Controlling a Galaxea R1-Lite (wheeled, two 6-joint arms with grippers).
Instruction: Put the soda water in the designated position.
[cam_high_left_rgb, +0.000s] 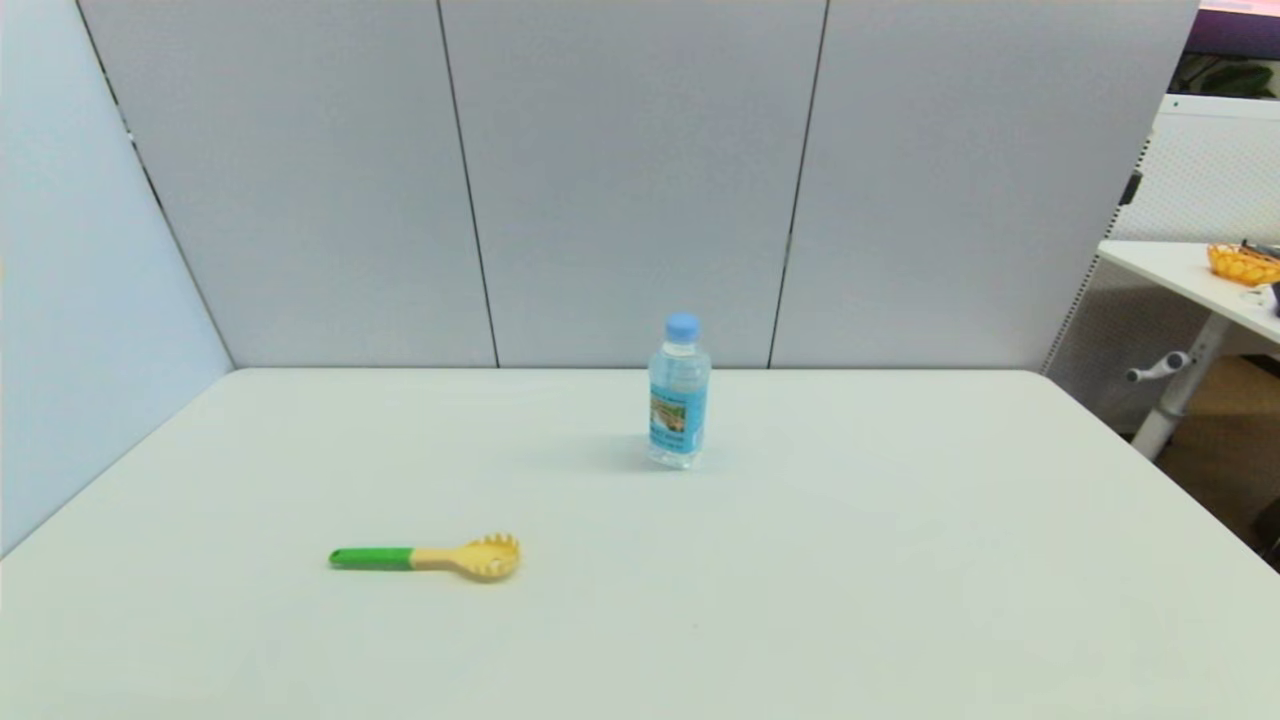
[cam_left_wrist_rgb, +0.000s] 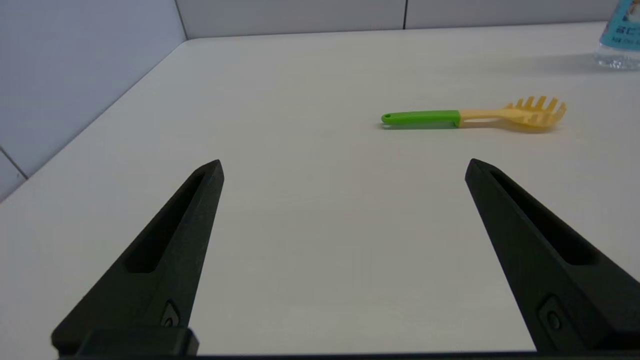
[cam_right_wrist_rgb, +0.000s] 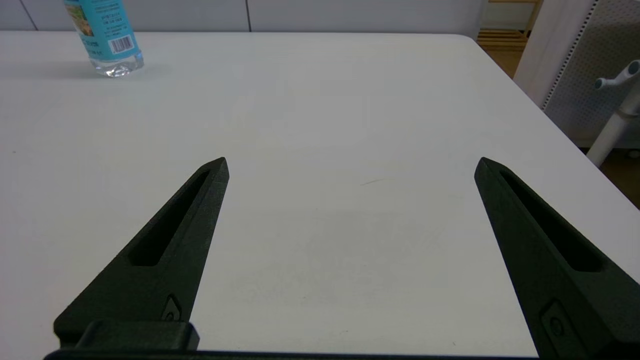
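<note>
Clear plastic with a light blue cap, the bottle (cam_high_left_rgb: 679, 392) is standing upright toward the far middle of the white table (cam_high_left_rgb: 900, 560), its long axis vertical. Both arms are waiting low at the near edge, out of the head view. The right pincer (cam_right_wrist_rgb: 351, 165) is gaping wide and empty, with the bottle well ahead of it and off toward the robot's left. The left pincer (cam_left_wrist_rgb: 343, 165) is also gaping wide and empty; the pasta spoon (cam_left_wrist_rgb: 475, 116) is lying ahead of it, and the bottle is farther still. The right arm looks slightly better placed.
</note>
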